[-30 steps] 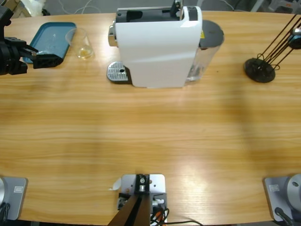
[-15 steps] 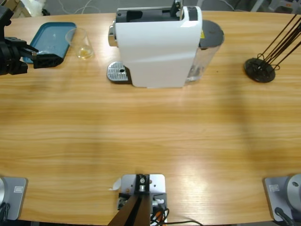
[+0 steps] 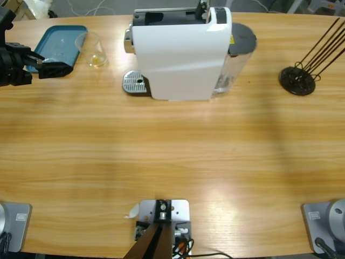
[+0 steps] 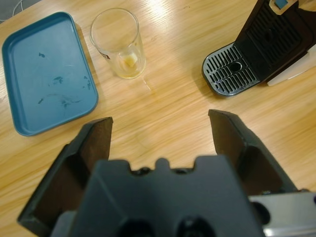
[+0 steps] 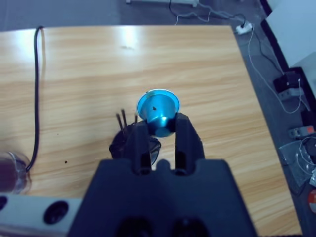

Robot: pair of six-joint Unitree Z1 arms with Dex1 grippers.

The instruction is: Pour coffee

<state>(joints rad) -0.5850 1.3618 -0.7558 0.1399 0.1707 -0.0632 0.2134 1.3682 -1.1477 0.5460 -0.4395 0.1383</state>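
Overhead, the left tool point(image 3: 51, 63) sat at the desk's point(image 3: 172, 162) 9 o'clock edge; glass point(image 3: 95, 50) w/ the coffee point(image 3: 97, 61) lay just beyond at its 2 o'clock, machine point(image 3: 180, 51) further right. Since 1 s ago, only the right arm left the 3 o'clock edge by the black stand point(image 3: 297, 80).

Left wrist: left tool point(image 4: 160, 136) gaped wide, empty; glass point(image 4: 119, 42) upright at 11 o'clock, beside teal tray point(image 4: 44, 74). Left arm nearer.

Right wrist: right tool point(image 5: 160, 129) was clamped on a blue capsule point(image 5: 159, 112).
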